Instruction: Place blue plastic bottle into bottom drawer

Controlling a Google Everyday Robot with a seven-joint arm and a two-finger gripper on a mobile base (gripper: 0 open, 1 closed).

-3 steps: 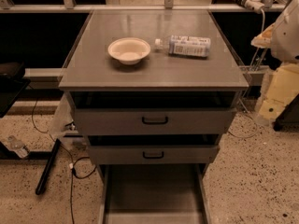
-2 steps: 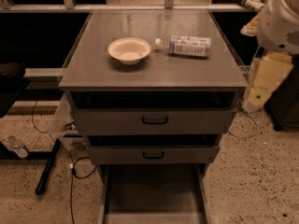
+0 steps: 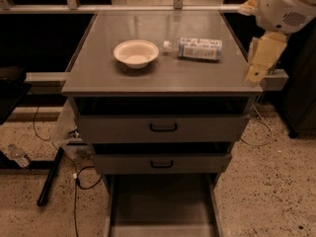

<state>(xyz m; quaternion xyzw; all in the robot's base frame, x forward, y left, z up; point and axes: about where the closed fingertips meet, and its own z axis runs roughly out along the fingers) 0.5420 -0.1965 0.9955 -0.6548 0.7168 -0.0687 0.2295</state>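
The blue plastic bottle (image 3: 198, 48) lies on its side on the grey cabinet top (image 3: 163, 78), white cap pointing left, just right of a cream bowl (image 3: 136, 53). The bottom drawer (image 3: 160, 206) is pulled out at floor level and its flat grey floor is bare. My gripper (image 3: 260, 60) hangs from the white arm at the cabinet's right edge, to the right of the bottle and slightly nearer the front, apart from it and holding nothing that I can see.
Two upper drawers with black handles (image 3: 163, 127) sit slightly open above the bottom one. Cables and a black bar (image 3: 49, 177) lie on the speckled floor at the left, with a small clear bottle (image 3: 18, 156). A dark cabinet stands at the right.
My arm has swung left, from beside the cabinet toward its right edge, closer to the bottle. The bottle, bowl and drawers have not moved.
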